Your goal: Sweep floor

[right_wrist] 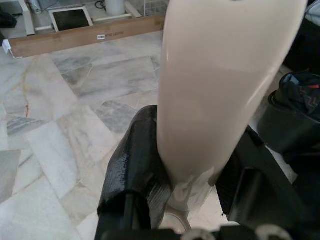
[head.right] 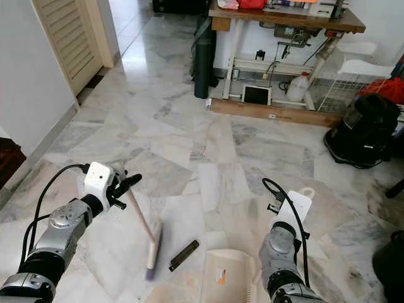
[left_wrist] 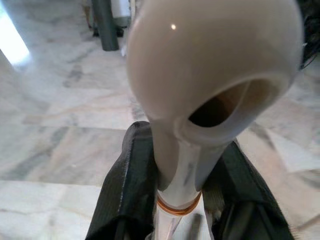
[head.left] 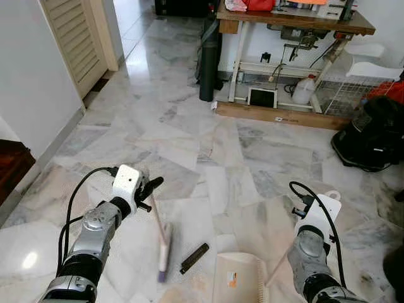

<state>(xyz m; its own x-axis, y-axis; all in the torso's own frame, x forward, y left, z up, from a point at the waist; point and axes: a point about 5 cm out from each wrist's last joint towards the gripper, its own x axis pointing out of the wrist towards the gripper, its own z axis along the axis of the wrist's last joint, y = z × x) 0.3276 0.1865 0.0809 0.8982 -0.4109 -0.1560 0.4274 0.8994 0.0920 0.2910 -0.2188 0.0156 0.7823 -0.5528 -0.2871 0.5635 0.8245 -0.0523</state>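
Observation:
My left gripper (head.left: 149,192) is shut on the pale pink handle of a small broom (head.left: 163,243). The broom slants down to its head, which rests on the marble floor between my arms. In the left wrist view the fingers (left_wrist: 131,175) clamp the handle (left_wrist: 200,75) just below its rounded end. My right gripper (right_wrist: 192,150) is shut on the cream handle (right_wrist: 220,85) of a dustpan (head.left: 238,278), whose pan lies flat on the floor at the front. A short black stick (head.left: 194,257) lies between broom head and pan.
A wooden work table (head.left: 297,24) with cables stands at the back, a dark cylinder (head.left: 209,63) beside its leg and a long cardboard box along its foot. A black vacuum cleaner and wire rack (head.left: 347,95) sit right. A louvred door (head.left: 76,38) is left.

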